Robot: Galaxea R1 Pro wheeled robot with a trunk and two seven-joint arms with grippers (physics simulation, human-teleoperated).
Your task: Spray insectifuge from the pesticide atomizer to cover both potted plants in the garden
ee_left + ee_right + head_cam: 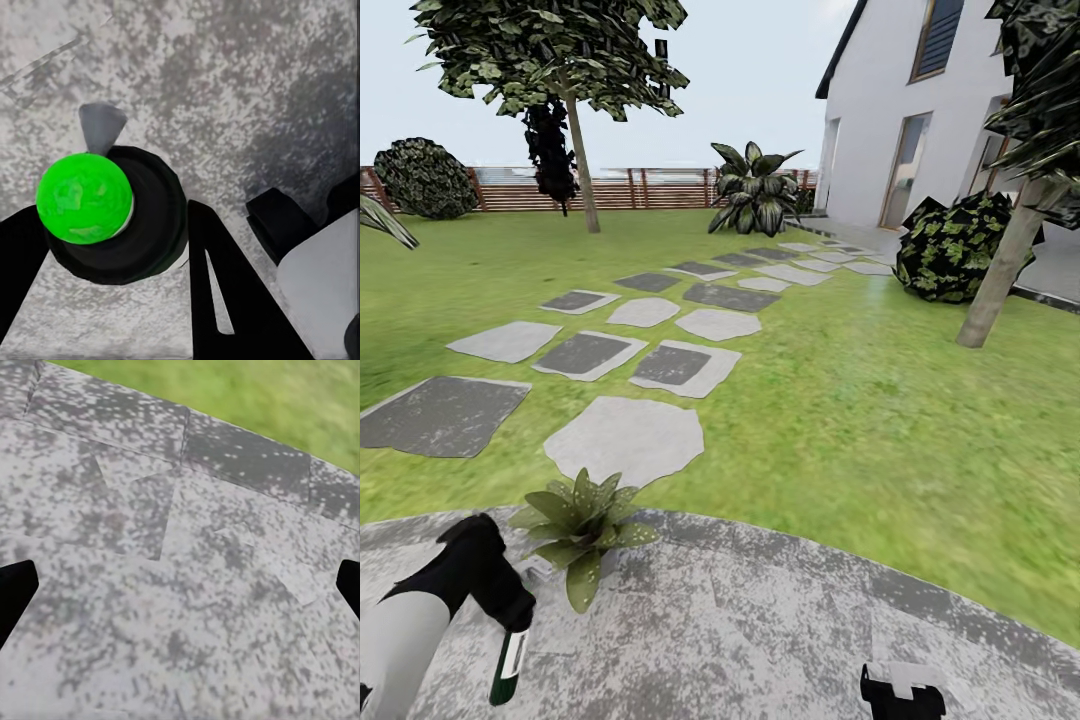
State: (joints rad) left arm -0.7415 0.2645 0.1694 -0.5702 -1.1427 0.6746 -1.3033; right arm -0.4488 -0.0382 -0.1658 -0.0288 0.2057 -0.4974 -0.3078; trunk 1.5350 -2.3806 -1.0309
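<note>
The pesticide atomizer (510, 665), a dark-green bottle with a white label strip, hangs upright from my left gripper (508, 612) at the lower left, just above the grey paving. In the left wrist view I look down on its bright green top (84, 199) and grey nozzle (101, 126), with black fingers (217, 285) pressed on both sides of the dark body. One potted plant (580, 530), a low rosette of pointed green leaves, stands at the paving's edge just right of and beyond that gripper. My right gripper (900, 690) is open over bare paving, with its fingertips (13, 585) far apart.
Mottled grey paving (760, 620) lies underfoot. Lawn with stepping stones (625, 438) leads to a large broad-leaved plant (755, 190) near the wooden fence (650, 190). A tree (580, 150), a house (920, 110), a dark bush (955, 245) and a slanted trunk (1000, 275) stand further off.
</note>
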